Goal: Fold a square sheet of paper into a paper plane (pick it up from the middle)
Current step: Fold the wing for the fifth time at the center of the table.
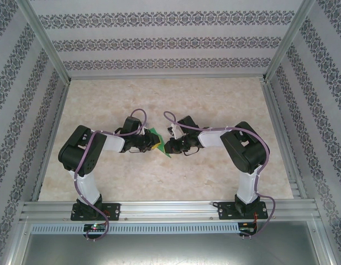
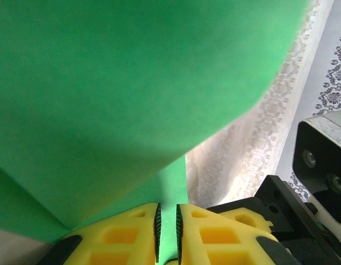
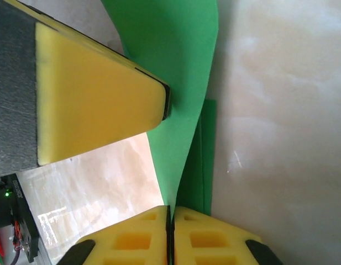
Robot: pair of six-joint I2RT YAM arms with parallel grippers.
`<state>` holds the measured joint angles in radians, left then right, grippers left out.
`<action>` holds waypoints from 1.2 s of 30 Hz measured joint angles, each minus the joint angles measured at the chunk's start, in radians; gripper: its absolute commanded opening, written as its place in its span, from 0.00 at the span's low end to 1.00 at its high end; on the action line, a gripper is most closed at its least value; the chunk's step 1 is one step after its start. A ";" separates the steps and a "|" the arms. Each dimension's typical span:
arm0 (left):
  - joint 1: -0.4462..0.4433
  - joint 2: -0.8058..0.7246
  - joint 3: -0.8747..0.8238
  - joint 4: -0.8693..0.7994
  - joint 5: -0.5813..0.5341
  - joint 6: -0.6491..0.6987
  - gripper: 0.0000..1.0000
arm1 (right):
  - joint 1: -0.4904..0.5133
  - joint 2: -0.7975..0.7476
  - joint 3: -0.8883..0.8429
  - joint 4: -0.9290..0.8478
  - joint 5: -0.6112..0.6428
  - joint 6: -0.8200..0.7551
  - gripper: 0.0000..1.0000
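1. The green sheet of paper [image 1: 155, 134] is near the middle of the table [image 1: 214, 99], a bit closer to the near edge than the far one, right between the two grippers. Only small bits of green poke out from the top camera.
2. Not a flat square right now. In the left wrist view the green sheet of paper [image 2: 131, 83] bulges up in a big curved sweep, and in the right wrist view the green sheet of paper [image 3: 176, 49] has a second, darker layer running alongside its lower edge, so it looks folded over there.
3. Can't tell if any part of it touches the tabletop.
4. Left gripper [image 2: 167, 212]: the yellow fingers [image 2: 131, 232] are slightly open around a strip of the paper, with just the thin green sliver between them.
5. Right gripper [image 3: 169, 212]: pressed together on the paper's narrow lower end, no gap showing.
6. One left finger [image 3: 98, 94] shows in the right wrist view, its tip against the green.
7. From above, the left gripper [image 1: 148, 144] and right gripper [image 1: 170, 146] point at each other, very close, both arms bent inward.
8. The tabletop is pale and marble-looking, with patterned walls around it.
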<state>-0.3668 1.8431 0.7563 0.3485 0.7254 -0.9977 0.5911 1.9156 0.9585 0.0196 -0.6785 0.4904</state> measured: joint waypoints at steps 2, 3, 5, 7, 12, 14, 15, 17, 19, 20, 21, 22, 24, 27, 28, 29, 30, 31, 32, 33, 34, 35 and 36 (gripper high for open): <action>0.000 0.000 0.000 0.000 0.000 0.000 0.20 | 0.000 0.000 0.002 -0.003 0.000 0.003 0.17; 0.000 0.000 0.000 -0.001 0.000 0.000 0.20 | 0.000 0.000 0.002 -0.003 -0.001 0.007 0.20; 0.000 0.000 0.001 -0.001 0.000 0.000 0.20 | 0.000 -0.013 0.002 -0.006 0.000 0.015 0.26; 0.000 0.000 0.001 -0.001 -0.001 0.000 0.20 | 0.000 -0.043 -0.008 -0.026 0.018 0.024 0.30; 0.000 0.000 0.001 -0.002 -0.002 0.000 0.19 | 0.000 -0.174 -0.034 -0.061 0.066 0.031 0.23; 0.000 0.000 0.001 -0.002 -0.003 0.000 0.19 | 0.000 -0.204 -0.033 -0.061 0.071 0.034 0.16; 0.000 0.000 0.001 -0.002 -0.003 0.000 0.19 | 0.002 -0.208 -0.029 -0.062 0.073 0.034 0.14; 0.000 0.000 0.001 -0.002 -0.003 0.000 0.18 | 0.012 -0.193 -0.013 -0.072 0.079 0.034 0.09; 0.000 0.000 0.001 -0.002 -0.004 0.000 0.18 | 0.026 -0.167 0.008 -0.083 0.085 0.035 0.05; 0.000 0.000 0.000 -0.002 -0.004 0.000 0.18 | 0.035 -0.151 0.019 -0.087 0.087 0.036 0.03; 0.000 0.000 0.000 -0.003 -0.005 0.000 0.18 | 0.041 -0.137 0.027 -0.092 0.087 0.035 0.02; 0.000 0.000 0.000 -0.003 -0.006 0.000 0.17 | 0.048 -0.120 0.035 -0.093 0.087 0.038 0.02; 0.000 0.000 0.000 -0.004 -0.007 0.000 0.17 | 0.055 -0.091 0.051 -0.106 0.088 0.036 0.01; 0.000 0.000 0.000 -0.006 -0.009 0.000 0.16 | 0.066 -0.055 0.079 -0.127 0.093 0.035 0.01; 0.000 0.000 0.000 -0.006 -0.011 0.000 0.16 | 0.068 -0.046 0.088 -0.135 0.097 0.034 0.01; 0.000 0.000 0.000 -0.007 -0.012 0.000 0.16 | 0.068 -0.040 0.095 -0.144 0.103 0.033 0.01; 0.000 0.000 0.001 -0.008 -0.012 0.000 0.16 | 0.068 -0.035 0.100 -0.151 0.110 0.032 0.01; -0.001 0.000 0.001 -0.009 -0.013 0.000 0.16 | 0.068 -0.033 0.103 -0.159 0.117 0.032 0.00; -0.001 0.000 0.001 -0.010 -0.014 0.000 0.16 | 0.068 -0.031 0.106 -0.168 0.124 0.030 0.00; -0.001 0.000 0.001 -0.010 -0.015 0.000 0.16 | 0.068 -0.030 0.107 -0.173 0.131 0.029 0.00; -0.001 0.000 0.002 -0.012 -0.016 0.000 0.16 | 0.068 -0.029 0.107 -0.179 0.137 0.027 0.00; -0.001 0.000 0.002 -0.013 -0.016 0.000 0.16 | 0.068 -0.028 0.107 -0.185 0.142 0.026 0.00; -0.001 0.000 0.003 -0.014 -0.016 0.000 0.16 | 0.068 -0.027 0.107 -0.191 0.144 0.025 0.00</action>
<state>-0.3676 1.8431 0.7589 0.3340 0.7090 -0.9977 0.6590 1.8885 1.0653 -0.1711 -0.5343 0.5156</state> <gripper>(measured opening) 0.158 0.050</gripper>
